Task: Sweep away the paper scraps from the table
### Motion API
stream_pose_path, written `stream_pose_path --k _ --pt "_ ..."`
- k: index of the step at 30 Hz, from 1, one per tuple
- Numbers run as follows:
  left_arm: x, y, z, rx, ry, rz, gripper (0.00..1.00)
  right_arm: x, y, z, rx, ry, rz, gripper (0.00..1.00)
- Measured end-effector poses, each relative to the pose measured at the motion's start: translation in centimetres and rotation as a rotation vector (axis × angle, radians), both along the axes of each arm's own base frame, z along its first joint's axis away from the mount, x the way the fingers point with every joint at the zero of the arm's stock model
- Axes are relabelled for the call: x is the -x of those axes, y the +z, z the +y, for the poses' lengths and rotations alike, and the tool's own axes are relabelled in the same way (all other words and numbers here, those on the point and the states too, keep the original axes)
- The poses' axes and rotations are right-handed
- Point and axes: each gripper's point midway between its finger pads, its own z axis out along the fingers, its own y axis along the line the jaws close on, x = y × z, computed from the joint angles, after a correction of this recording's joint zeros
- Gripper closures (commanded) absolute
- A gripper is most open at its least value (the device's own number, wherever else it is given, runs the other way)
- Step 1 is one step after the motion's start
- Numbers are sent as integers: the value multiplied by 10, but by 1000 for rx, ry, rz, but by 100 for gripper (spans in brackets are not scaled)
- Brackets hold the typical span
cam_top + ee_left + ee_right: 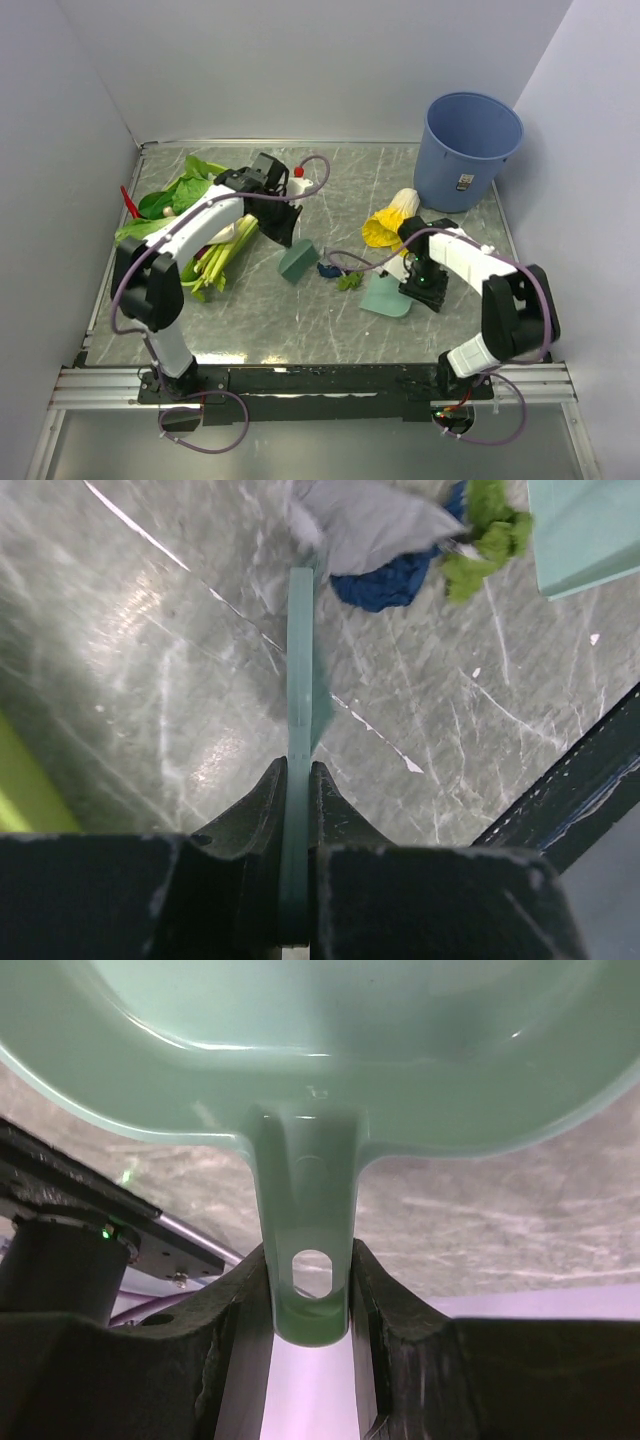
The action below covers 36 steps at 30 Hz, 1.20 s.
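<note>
My right gripper (310, 1260) pinches the dustpan (330, 1040) handle so its mouth sits low to catch. Beyond it, the paper scraps (390, 575) lie on the surface (150, 680). My left gripper (297, 780) clamps the scraper (300, 650) on edge just beside them, ready to push.

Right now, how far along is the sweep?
Done: both tools gripped, left hand on the sweeper blade, right hand on the dustpan handle. In hand: blade sits behind the blue, white and green paper scraps. Left: all lie on the table, none in the dustpan.
</note>
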Motion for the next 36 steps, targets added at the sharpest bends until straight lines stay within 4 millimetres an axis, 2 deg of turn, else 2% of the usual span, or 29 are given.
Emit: stream_pose_path --k 3,5,10,14,17,21,25,28,31,36 --pt "1 -18 -3 -6 24 75 99 -12 -3 11 0 4 2 100" --pt "-1 -17 -10 22 17 101 99 -20 -4 21 -3 28 -9 100" --pt "2 -5 -45 152 -77 116 99 -33 -3 50 -30 75 -34 100" --pt "11 -2 -57 249 -143 125 99 -38 -2 67 -75 49 -38 100" --pt "8 6 -43 294 -116 121 99 -36 -1 70 -92 26 -37 100" --pt "-9 27 -16 325 -36 77 99 -32 0 70 -107 18 -52 100" --pt "-10 40 3 306 16 37 99 -25 2 67 -111 16 -60 100" --pt "-6 36 12 250 66 34 99 -24 4 67 -114 14 -66 100" --pt "-9 20 25 163 132 34 99 -25 7 69 -128 11 -76 100" --pt "-16 6 45 52 199 5 99 -32 26 80 -208 4 -145 100"
